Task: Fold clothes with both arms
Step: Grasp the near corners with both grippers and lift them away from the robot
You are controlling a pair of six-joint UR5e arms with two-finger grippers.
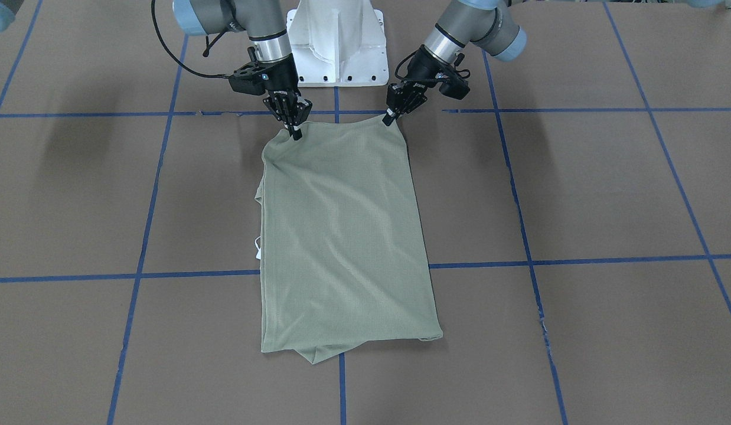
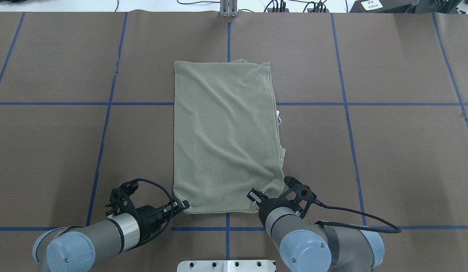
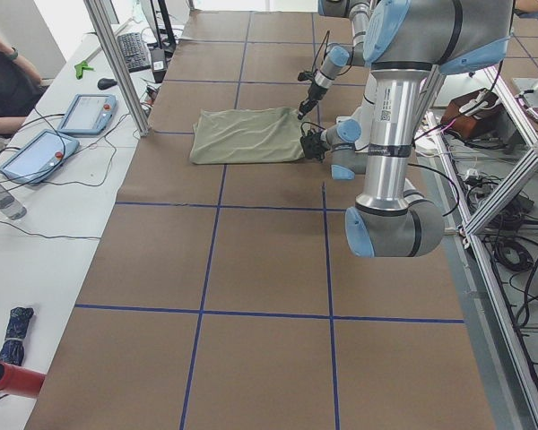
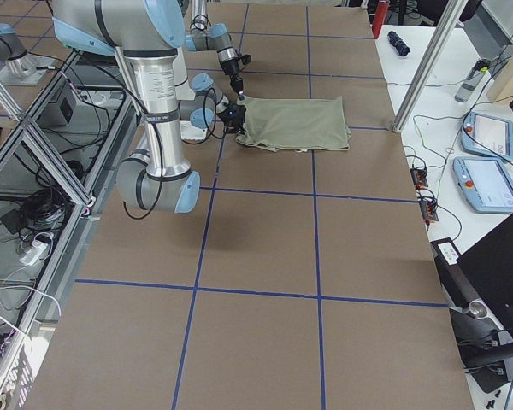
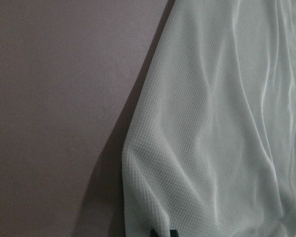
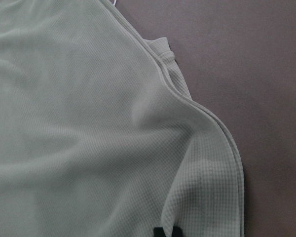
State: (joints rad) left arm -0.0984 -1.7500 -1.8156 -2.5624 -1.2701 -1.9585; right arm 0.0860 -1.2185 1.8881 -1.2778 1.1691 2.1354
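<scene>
Two black finger grippers are down on the robot-side hem of a sage-green long-sleeved knit shirt (image 2: pixel 226 136). The shirt lies folded into one long narrow panel on the brown paper-covered table (image 2: pixel 389 151), running straight away from both hands across the blue tape lines (image 2: pixel 105 128).

The left gripper (image 1: pixel 390 118) has its fingers pinched together on the corner right at its tips. The cloth there rises to a small peak, and its wrist camera shows fabric between the two dark tips. Ahead of it the panel spreads flat with soft diagonal wrinkles.

The right gripper (image 1: pixel 296 131) is likewise clamped on the other near corner. In its wrist view two hems lie stacked, slightly offset, just to its outer side. Further ahead along that same edge a white hang tag (image 2: pixel 279 117) peeks out.

From where I stand, the worry is the next lift. Both pinches sit very near the edge, so the knit could slide out of one hand and leave the fold skewed. If the right hand has caught only the top layer, the layers beneath could stay behind and the tucked parts could spill open. At the far end a bit of cloth pokes past the panel's edge, and uneven travel between the arms would drag it out more.
</scene>
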